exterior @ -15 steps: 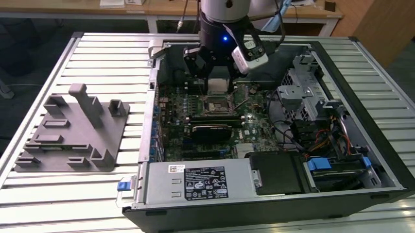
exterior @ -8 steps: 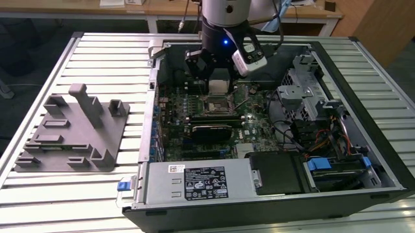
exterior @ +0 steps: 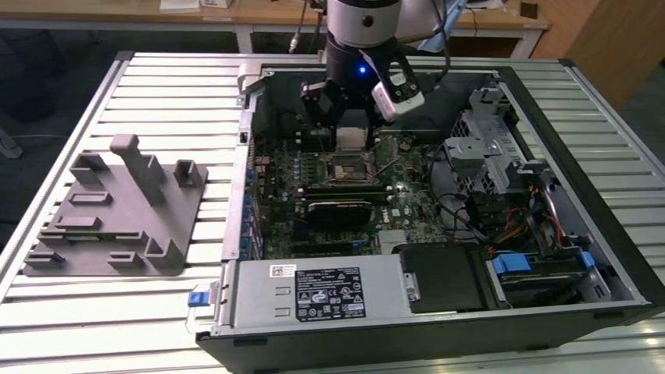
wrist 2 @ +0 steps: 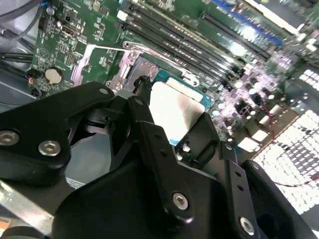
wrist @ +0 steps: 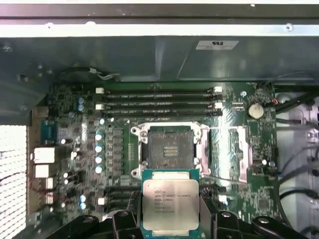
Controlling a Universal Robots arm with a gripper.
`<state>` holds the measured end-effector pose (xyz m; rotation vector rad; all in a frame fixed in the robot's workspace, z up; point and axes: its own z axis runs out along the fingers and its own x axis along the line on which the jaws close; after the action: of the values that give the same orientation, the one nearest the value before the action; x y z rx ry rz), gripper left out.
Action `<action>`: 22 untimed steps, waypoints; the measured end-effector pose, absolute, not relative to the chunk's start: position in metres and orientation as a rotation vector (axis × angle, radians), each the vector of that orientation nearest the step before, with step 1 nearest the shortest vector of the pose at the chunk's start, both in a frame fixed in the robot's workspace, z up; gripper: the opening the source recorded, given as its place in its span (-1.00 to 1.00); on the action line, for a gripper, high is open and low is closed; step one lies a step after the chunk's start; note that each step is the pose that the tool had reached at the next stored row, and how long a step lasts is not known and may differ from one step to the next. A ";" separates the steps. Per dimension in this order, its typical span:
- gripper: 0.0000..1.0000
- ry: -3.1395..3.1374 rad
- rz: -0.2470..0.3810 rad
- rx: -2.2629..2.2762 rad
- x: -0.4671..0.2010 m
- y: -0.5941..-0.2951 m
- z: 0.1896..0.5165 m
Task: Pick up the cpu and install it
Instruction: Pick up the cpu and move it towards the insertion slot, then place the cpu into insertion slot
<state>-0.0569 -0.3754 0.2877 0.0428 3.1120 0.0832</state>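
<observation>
Pinched between the two black fingers [wrist 2: 203, 133] by opposite edges: the cpu [wrist: 171, 201], silvery plate up and lying roughly level. Gripped by the rim, most likely to leave the underside contacts untouched and to keep the flat face parallel to the board for a straight drop. Held in the air inside the open computer case [exterior: 499, 331], over the green motherboard [wrist: 75, 129], just beside the socket [wrist: 169, 152] rather than in it; not yet seated. Socket with its dark contact field exposed and its metal load plate [wrist: 232, 152] swung open, lying flat to one side, evidently to clear the way down. Long memory slots [wrist: 159, 102] running along the socket's far side from the chip, out of the path. Case laid on its side, open face up, toward the edge of the slatted tabletop [exterior: 83, 327] at the exterior view's right, presumably to allow reaching in from above. Near the tabletop's edge at the exterior view's left, close beside the case, a grey tray [exterior: 114, 226] with upright posts, probably a holder for parts.
</observation>
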 end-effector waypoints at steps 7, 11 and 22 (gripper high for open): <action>0.09 3.112 0.083 0.043 -0.056 -0.367 0.275; 0.09 3.112 0.083 0.043 -0.054 -0.363 0.268; 0.09 3.112 0.082 0.042 -0.051 -0.359 0.257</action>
<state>-0.0511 -0.3586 0.2570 0.0418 3.1121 0.0823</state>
